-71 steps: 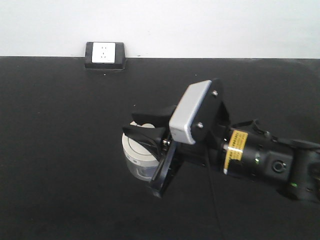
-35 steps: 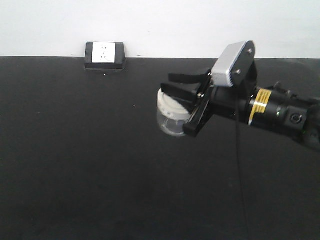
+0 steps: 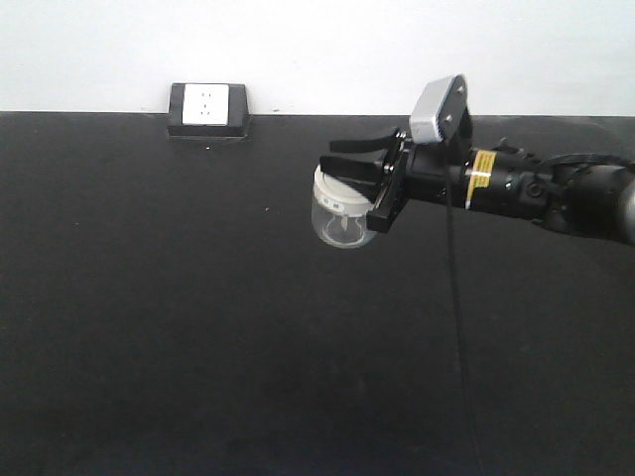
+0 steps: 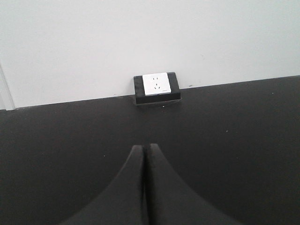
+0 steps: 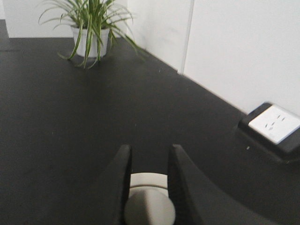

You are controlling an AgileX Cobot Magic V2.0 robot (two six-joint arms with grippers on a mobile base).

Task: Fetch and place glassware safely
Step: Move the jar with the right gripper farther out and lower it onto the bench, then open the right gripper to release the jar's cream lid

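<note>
1 small glass jar (image 3: 342,220) with a cream-white lid (image 3: 335,188) hangs over the black counter (image 3: 149,317). It is pinched at the lid between the 2 fingers (image 5: 123,183) of the right hand (image 3: 330,159). On the other arm, the left hand (image 4: 144,147) has its fingers pressed together on nothing. A socket box (image 3: 207,107) sits at the counter's back edge against the white wall (image 3: 317,50). A potted plant (image 5: 89,28) stands well apart.

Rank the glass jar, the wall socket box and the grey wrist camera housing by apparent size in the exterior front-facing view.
1. Largest, too close to separate: glass jar and socket box, which cover about the same area.
2. Smallest: grey camera housing.
</note>
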